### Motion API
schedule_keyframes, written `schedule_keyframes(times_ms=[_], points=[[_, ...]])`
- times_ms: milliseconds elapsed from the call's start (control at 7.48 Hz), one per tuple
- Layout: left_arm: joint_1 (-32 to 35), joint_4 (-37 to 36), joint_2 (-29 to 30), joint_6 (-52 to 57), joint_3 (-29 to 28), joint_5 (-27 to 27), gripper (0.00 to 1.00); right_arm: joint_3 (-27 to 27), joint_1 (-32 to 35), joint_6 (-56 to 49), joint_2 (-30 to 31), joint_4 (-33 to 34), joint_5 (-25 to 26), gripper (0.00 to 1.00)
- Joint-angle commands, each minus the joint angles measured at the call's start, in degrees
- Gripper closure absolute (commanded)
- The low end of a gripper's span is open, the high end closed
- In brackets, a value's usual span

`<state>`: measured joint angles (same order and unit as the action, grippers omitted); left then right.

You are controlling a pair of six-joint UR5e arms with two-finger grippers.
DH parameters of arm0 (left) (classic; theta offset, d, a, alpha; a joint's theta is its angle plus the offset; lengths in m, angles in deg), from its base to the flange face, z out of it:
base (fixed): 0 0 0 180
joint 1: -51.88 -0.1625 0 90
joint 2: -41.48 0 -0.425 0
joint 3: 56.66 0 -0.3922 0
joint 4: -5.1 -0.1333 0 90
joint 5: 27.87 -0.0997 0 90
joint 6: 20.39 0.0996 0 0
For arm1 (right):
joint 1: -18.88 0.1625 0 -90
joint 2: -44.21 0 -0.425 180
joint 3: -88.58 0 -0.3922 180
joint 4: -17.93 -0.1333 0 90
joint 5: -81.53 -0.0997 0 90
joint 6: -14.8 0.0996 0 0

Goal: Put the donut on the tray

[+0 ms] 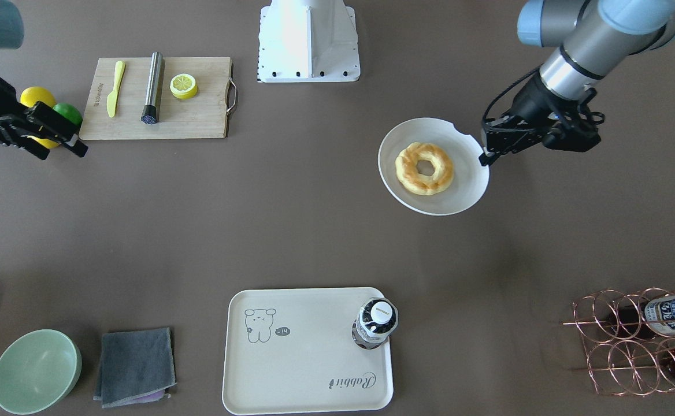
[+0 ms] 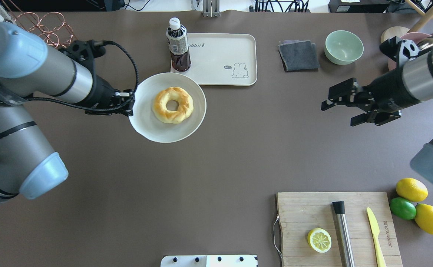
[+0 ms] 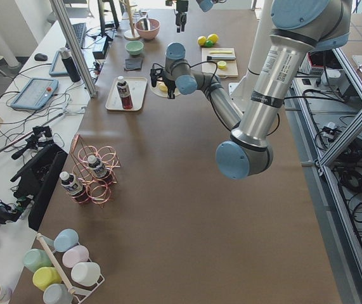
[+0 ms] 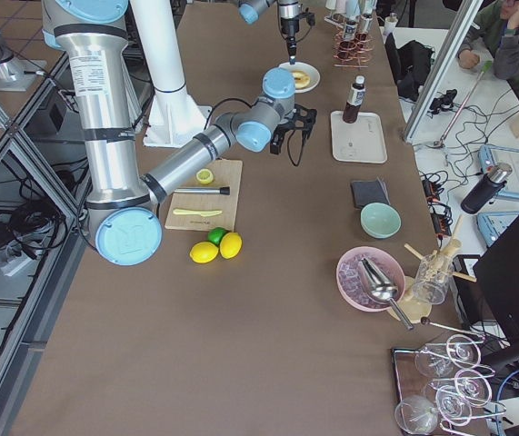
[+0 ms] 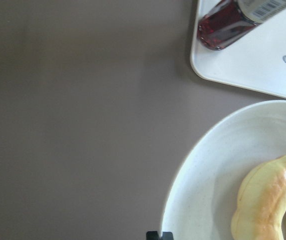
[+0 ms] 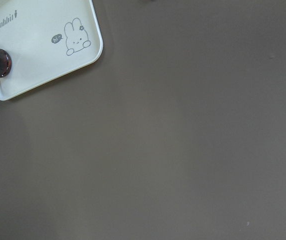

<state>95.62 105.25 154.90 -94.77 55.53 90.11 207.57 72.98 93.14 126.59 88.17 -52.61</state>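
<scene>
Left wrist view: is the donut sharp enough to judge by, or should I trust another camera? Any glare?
Left wrist view: the donut and plate rim look soft, likely too close for focus. Overhead view: donut crisp, evenly lit, no glare. Front-facing view: only the robot base is blown out white.

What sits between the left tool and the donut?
Only a bare strip of the white plate. The left tool is at its rim and the donut lies mid-plate. The overhead view shows this most clearly.
</scene>
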Motion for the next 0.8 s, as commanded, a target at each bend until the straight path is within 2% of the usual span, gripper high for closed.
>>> schedule_keyframes(times_ms=[0,134,401,535,669], points=[[-9.1,-8.0,10.2,-6.0,-1.4,-9.2,1.00,2.9,-12.7,8.2,-12.5,14.7,12.5,0.01],[-10.2,-9.3,12.6,-7.5,-2.6,-10.2,1.00,3.8,-16.2,11.7,-13.6,15.4,14.8,0.01],[-13.5,-11.1,16.4,-10.9,-3.1,-13.4,1.00,5.1,-23.4,15.7,-13.9,15.2,23.5,0.02],[-14.2,-12.3,17.3,-12.1,-2.8,-13.7,1.00,5.3,-24.6,16.4,-13.6,15.1,25.6,0.04],[-14.7,-12.7,17.4,-12.5,-2.5,-14.4,1.00,5.3,-25.4,18.7,-13.3,15.1,26.6,0.16]])
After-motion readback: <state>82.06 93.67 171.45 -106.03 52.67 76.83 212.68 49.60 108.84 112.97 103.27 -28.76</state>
